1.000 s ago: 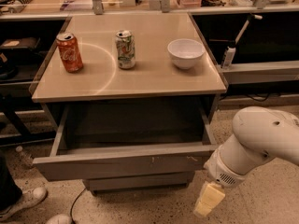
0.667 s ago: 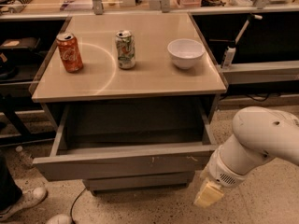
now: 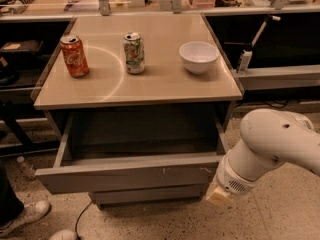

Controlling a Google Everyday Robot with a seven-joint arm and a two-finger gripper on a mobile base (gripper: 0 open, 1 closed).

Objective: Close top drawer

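Speckled flooring (image 3: 280, 219) lies below the gripper (image 3: 219, 196), a cream tip on the white arm (image 3: 270, 149). It hangs low, just beside the right end of the top drawer (image 3: 125, 175), and whether it is spread or closed cannot be told. That drawer stands pulled well out, its deep grey box open to view above a plainer lower drawer front (image 3: 150, 194), while on the worktop (image 3: 165, 86) stand an orange can (image 3: 74, 56), a green-and-white can (image 3: 134, 53) and a white bowl (image 3: 199, 57).
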